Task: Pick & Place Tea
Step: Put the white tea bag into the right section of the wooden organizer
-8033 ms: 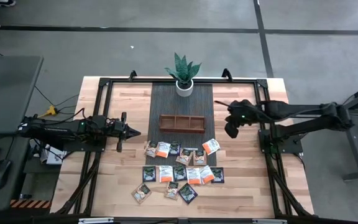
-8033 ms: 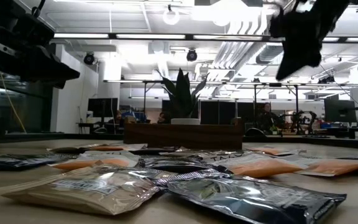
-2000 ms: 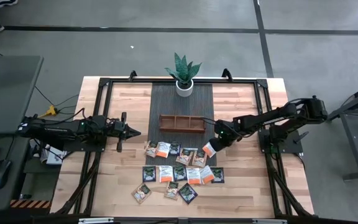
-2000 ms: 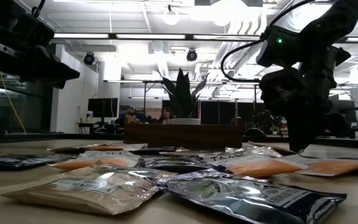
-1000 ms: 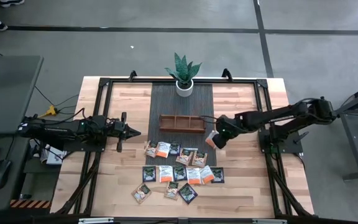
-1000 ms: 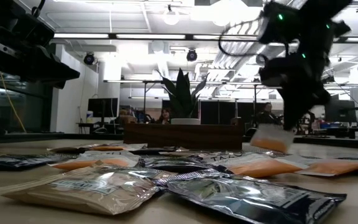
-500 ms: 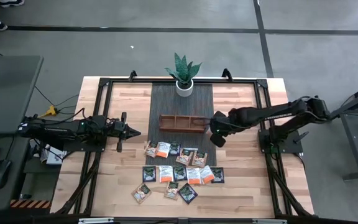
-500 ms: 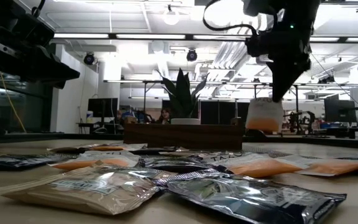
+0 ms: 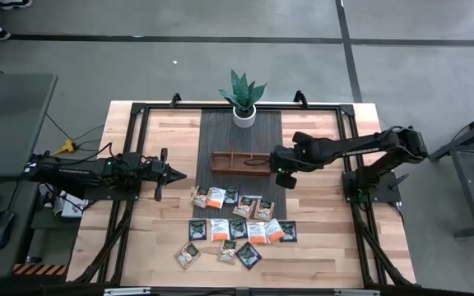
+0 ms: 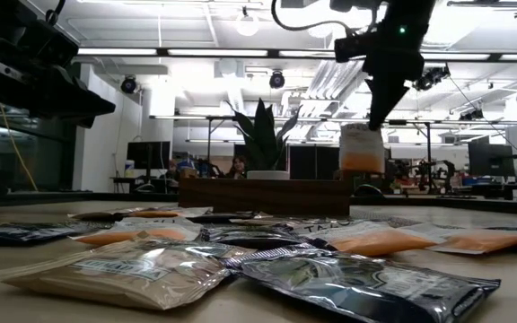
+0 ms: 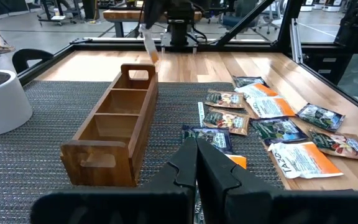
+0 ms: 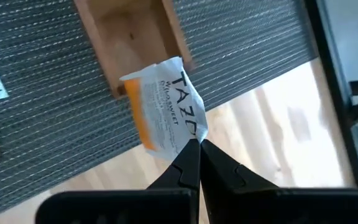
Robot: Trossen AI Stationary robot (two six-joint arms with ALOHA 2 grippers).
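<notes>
Your left gripper (image 9: 177, 175) waits over the left side of the table (image 9: 163, 136), fingers pressed together and holding nothing, its arm stretched in from the left edge; in the left wrist view the shut fingers (image 11: 197, 165) point across the dark ribbed mat (image 9: 220, 136) toward the wooden tray (image 11: 114, 121). You will find the potted plant (image 9: 243, 97) at the far end of that mat, and the tray (image 9: 239, 162) lying crosswise on the mat nearer the middle, its three compartments showing no packets inside in the left wrist view. The loose tea packets (image 9: 233, 222) lie spread over the mat and the bare wood on the near side of the tray, in roughly three uneven rows, dark, orange-and-white and pale ones mixed, several touching or overlapping. Your right gripper (image 9: 281, 172) is just beside the right end of the tray, above the mat's edge, with its arm reaching in from the right. It is pinching one orange-and-white packet (image 12: 166, 112) by a corner; the packet hangs clear of the table in the low view (image 10: 363, 148). In the right wrist view, that packet sits over the near rim of the tray's end compartment (image 12: 132, 31), partly above the mat, not yet inside it.
</notes>
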